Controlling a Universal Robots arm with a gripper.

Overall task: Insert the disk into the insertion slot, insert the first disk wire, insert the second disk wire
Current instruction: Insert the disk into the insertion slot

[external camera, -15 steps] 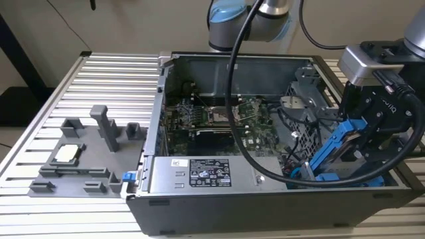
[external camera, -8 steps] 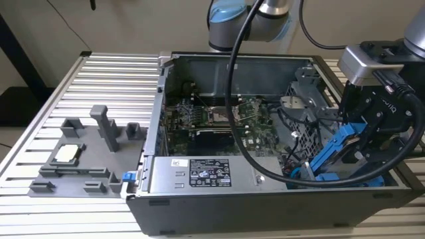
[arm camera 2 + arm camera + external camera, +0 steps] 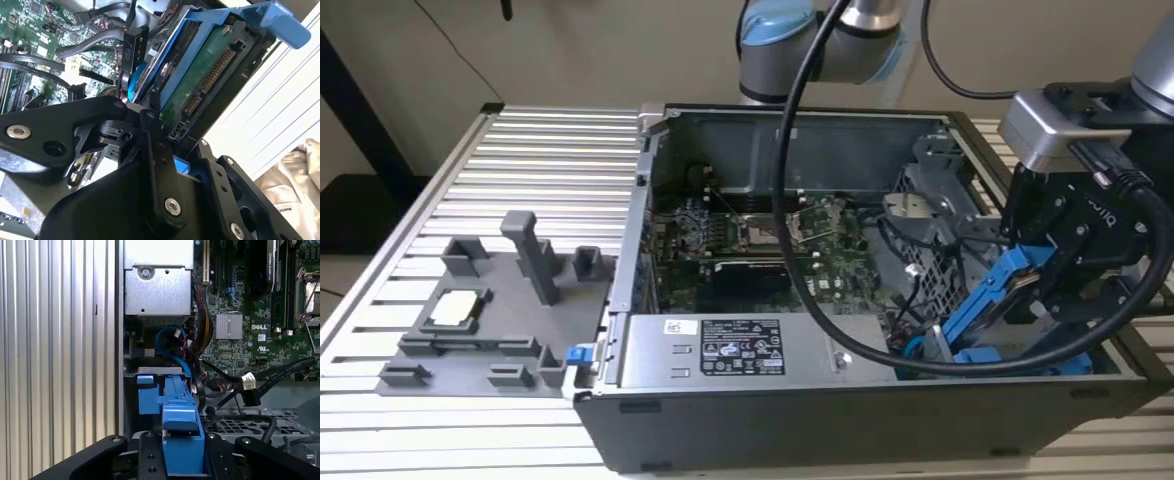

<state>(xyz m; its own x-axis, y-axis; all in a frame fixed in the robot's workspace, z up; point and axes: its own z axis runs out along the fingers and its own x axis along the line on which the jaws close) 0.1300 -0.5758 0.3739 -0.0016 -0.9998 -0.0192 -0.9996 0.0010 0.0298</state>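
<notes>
Disk (image 3: 998, 300) in a blue plastic frame, just one of it, is clamped edge-on between the two black fingers (image 3: 148, 455) of the single gripper (image 3: 1041, 290), whose jaws stand narrow with the frame filling the gap. It hangs steeply tilted over the front corner of the one open computer case (image 3: 787, 125), on the exterior view's right. Its lower end dips inside the case just beside a fixed blue bracket (image 3: 149, 396), but it is not seated flat. In the second wrist view the disk (image 3: 202, 82) shows its green circuit side and a row of connector pins. In the first wrist view the frame (image 3: 177, 412) runs straight ahead from the gripper (image 3: 181, 454) toward that bracket. Inside the case are one green circuit board (image 3: 747, 240), one grey labelled power box (image 3: 720, 350) along the front, one perforated metal cage (image 3: 235, 425), one thin blue wire loop (image 3: 167, 337) and one black wire ending in a white-tagged plug (image 3: 248, 382) that lies across the cage. One thick black cable (image 3: 798, 250) loops from the one arm (image 3: 827, 40) across in front of the case. Beside the case, on the exterior view's left, lies one grey holder plate (image 3: 494, 340) carrying one square chip (image 3: 458, 308). Everything rests on a ribbed aluminium table (image 3: 520, 140), with a plain beige wall (image 3: 587, 50) behind.
</notes>
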